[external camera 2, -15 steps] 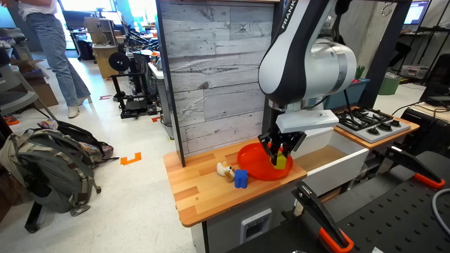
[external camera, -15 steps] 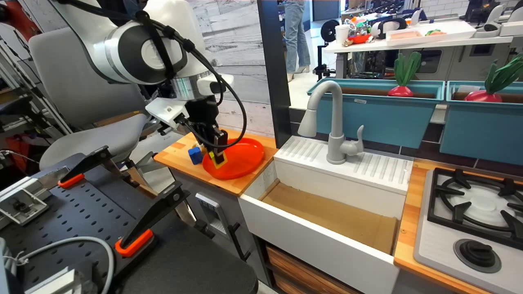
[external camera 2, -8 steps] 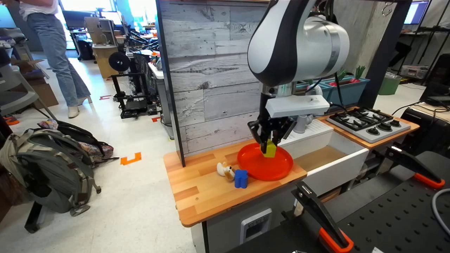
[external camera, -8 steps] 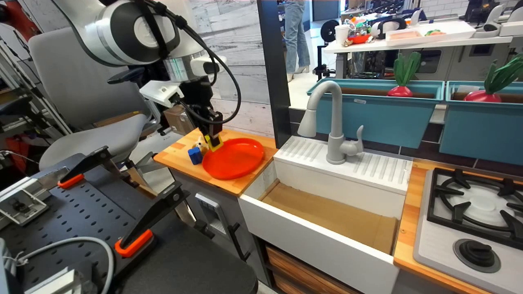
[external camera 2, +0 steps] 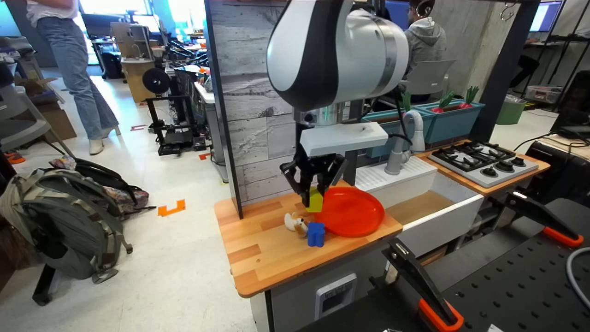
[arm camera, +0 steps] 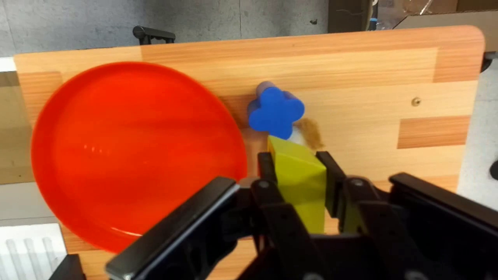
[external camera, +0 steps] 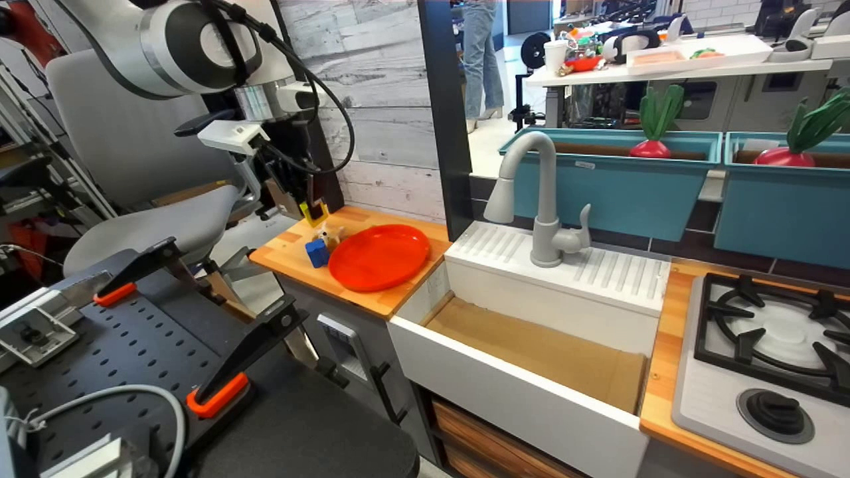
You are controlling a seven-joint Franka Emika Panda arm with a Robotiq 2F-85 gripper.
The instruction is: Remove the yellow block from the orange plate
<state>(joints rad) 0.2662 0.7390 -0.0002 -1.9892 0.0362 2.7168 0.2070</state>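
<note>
Since the earlier frame, the Robotiq gripper (arm camera: 297,163) and the yellow wedge-like block (arm camera: 300,186) have moved together from over the orange plate (arm camera: 132,155) to a position past its rim; the plate, the blue flower-shaped block (arm camera: 276,111) and the small white-and-tan toy animal (external camera 2: 294,223) lie where they were. In the wrist view the yellow block sits beside the plate's edge, over the wooden countertop (arm camera: 369,77), near the blue block, with no plate beneath it. It appears to be off the surface, though the gap below it cannot be read. The raised carry is judged deliberate: it would clear the plate's rim and the two loose items close by. The hold runs across opposite sides of the block, judged sound, since a wedge gripped off-centre could twist. The tool's fingertips (arm camera: 330,171) are parted by no more than the block's width, one pressed to each side, pinching it and nothing else; neither appears to touch the plate. Removal from the plate is, in my judgement, achieved; lowering and release remain. The main risk on setting down is contact with the toy animal or the blue block, both near the likely line of descent.
</note>
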